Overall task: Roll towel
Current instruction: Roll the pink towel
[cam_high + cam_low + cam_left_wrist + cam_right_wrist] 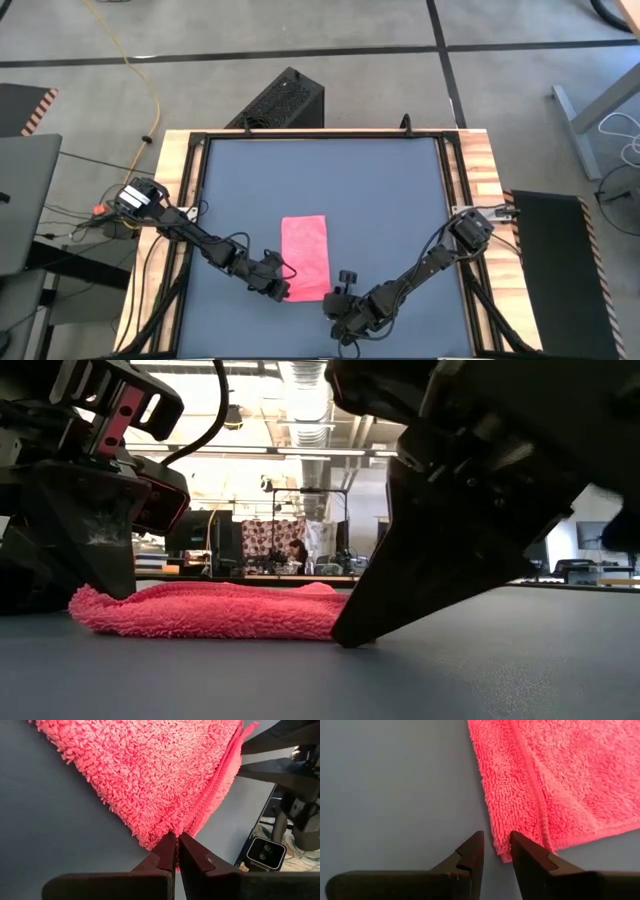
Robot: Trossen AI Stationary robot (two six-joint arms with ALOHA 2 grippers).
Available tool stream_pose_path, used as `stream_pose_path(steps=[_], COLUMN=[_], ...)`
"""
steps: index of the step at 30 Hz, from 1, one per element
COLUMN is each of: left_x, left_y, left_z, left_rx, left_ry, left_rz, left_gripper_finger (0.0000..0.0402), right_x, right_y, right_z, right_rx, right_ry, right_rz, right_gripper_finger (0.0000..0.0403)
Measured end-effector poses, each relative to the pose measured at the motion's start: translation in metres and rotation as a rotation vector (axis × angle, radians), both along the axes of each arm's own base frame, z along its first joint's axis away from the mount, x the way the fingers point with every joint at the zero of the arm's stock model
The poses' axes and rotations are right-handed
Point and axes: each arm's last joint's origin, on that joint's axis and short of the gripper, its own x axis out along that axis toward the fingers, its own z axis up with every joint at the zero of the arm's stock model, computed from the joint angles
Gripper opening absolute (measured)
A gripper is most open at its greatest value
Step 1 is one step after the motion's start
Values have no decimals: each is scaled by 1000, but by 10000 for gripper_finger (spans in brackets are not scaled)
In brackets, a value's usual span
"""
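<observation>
1. High view: the towel (306, 256) is a bright pink rectangle, folded flat, lying on the dark grey mat (320, 190) toward the near edge of the worktop (478, 165), which has a pale wood-grain border and a black frame. The left gripper (283, 290) sits at the towel's near left corner, the right gripper (337, 304) just off its near right corner. A black ribbed box (280, 100) sits on the floor beyond the worktop. No readable writing anywhere.

2. Low view: the towel (210, 610) looks like a low, fluffy hump of looped pile, pretty shaggy along the edge. Both dark grippers come down big and angular at each end of it. The mat is smooth and matte.

3. Left wrist view: the left gripper (176, 851) is closed, its two dark pointed fingers pressed together right at the towel's corner; whether any cloth is actually pinched between the tips I can't tell. The towel (160, 775) shows chunky terry loops and a stack of layered folded edges down one side.

4. Right wrist view: the right gripper (496, 851) has its fingers a bit apart, holding nothing, with the towel's corner sitting right at the gap. The towel (560, 780) has a stitched hem line running along it, plain pink, no label or logo.
</observation>
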Motion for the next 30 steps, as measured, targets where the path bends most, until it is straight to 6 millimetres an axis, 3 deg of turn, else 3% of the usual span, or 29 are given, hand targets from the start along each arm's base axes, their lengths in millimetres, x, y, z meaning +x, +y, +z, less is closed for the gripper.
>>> stream_pose_path(steps=[20, 30], left_x=[1, 2], left_y=[-1, -1], left_z=[2, 2], left_rx=[-18, -24], left_ry=[-20, -19], left_rz=[-4, -10], left_gripper_finger=[0, 0], right_x=[10, 13], right_y=[-18, -24], right_z=[-1, -2], right_rx=[-38, -19], right_ry=[10, 28], right_rz=[-42, -46], right_gripper_finger=[116, 14])
